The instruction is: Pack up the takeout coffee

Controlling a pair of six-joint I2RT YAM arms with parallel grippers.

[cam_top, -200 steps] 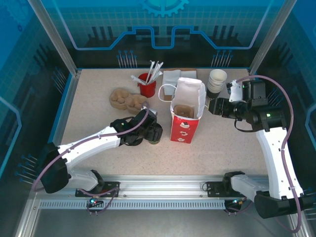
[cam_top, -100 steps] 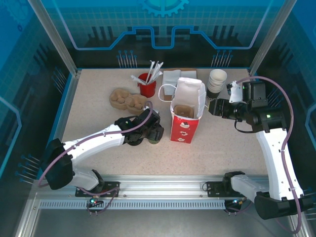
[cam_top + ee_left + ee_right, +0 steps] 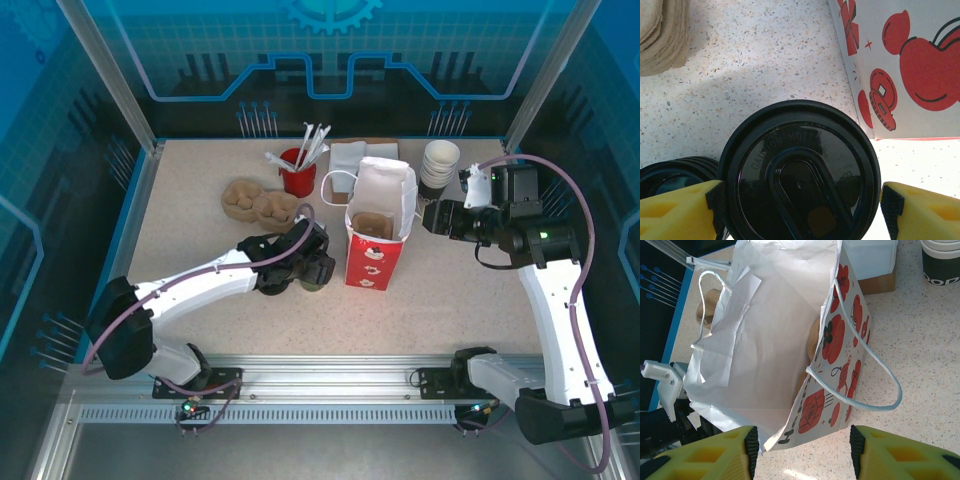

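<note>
Capping the takeout coffee (image 3: 799, 172): glossy round black plastic.

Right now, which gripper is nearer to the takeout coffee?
Left. The left gripper straddles the lid of the takeout coffee; the right gripper is to the right of the bag, clear of its open mouth.

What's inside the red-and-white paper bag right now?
In the top view the bag holds a brown cardboard-looking piece; whatever lies beneath it is covered. The takeout coffee stands outside, beside the bag.

Embossed "HOT" on takeout coffee (image 3: 800, 172) lid
</note>
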